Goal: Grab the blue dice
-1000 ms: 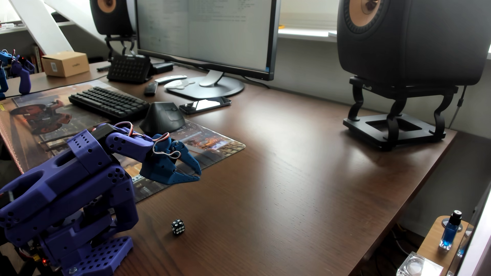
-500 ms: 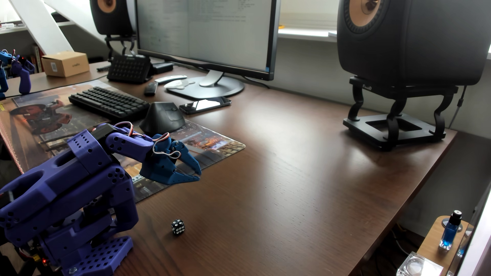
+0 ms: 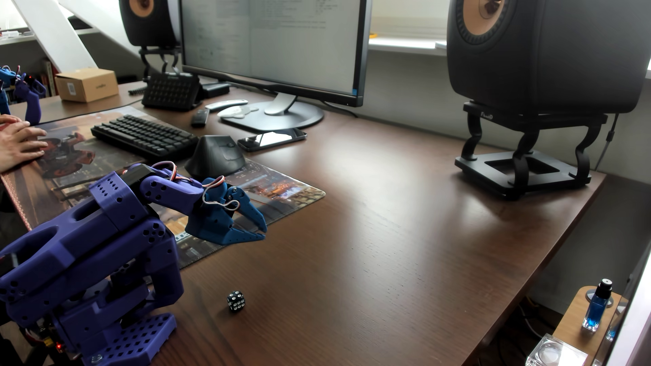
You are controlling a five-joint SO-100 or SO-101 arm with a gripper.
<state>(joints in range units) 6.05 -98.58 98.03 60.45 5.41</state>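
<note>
Nothing on my arm has shifted since the earlier frames; the one change is a person's hand (image 3: pixel 19 140) that has come in at the left edge and now lies on the printed desk mat (image 3: pixel 281 190). My gripper (image 3: pixel 263 234) hangs in the air above the near edge of that mat, its two fingers drawn together at the tips and holding nothing. I read the task as not yet begun: the blue dice (image 3: pixel 235 301) sits on the bare wooden surface (image 3: pixel 387 246), untouched, well apart from the gripper, nearer the camera than the fingertips and just right of the arm's base (image 3: pixel 134 338). Everything is still ahead of me, as I judge it: spread the fingers, swing down and toward the dice, straddle it, then squeeze and lift. By my count there is one dice, two arms, mine and another at the far left edge, and one small bottle of blue liquid (image 3: pixel 595 306) on a side shelf at the far right, which I must not mistake for my target. I also count one monitor (image 3: pixel 271 45), two speakers, one full keyboard (image 3: pixel 144 135) and one phone (image 3: pixel 271 139).
</note>
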